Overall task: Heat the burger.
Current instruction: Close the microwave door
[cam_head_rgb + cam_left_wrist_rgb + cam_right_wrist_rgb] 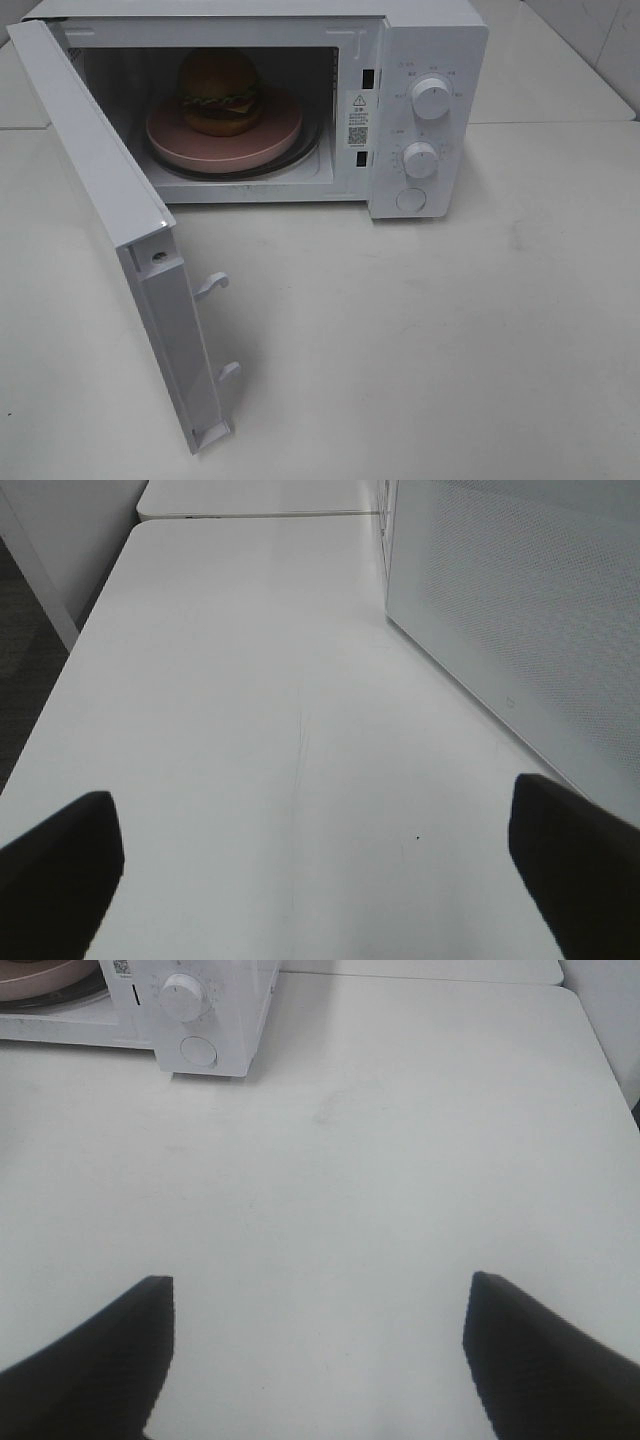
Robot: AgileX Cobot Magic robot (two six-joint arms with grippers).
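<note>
- Left gripper [315, 855]: fingers spread wide, nothing between them, over the bare table [250, 680] beside the open microwave door [520, 610].
- Right gripper [318, 1355]: fingers well apart, empty, seemingly clear of the table.
- Burger [220, 90]: on the pink plate [275, 140] inside the microwave [430, 60], at the table's far edge.

The high camera looks down from in front of the microwave [430, 110], taking in its open door [100, 200] and the white surface [450, 350] before it. The left wrist camera sits low and close outside that door, facing along the surface past the left pincer [315, 815]. The right wrist camera hangs farther back off the microwave's dial side, facing its dials [185, 995] over the right pincer [320, 1290].
</note>
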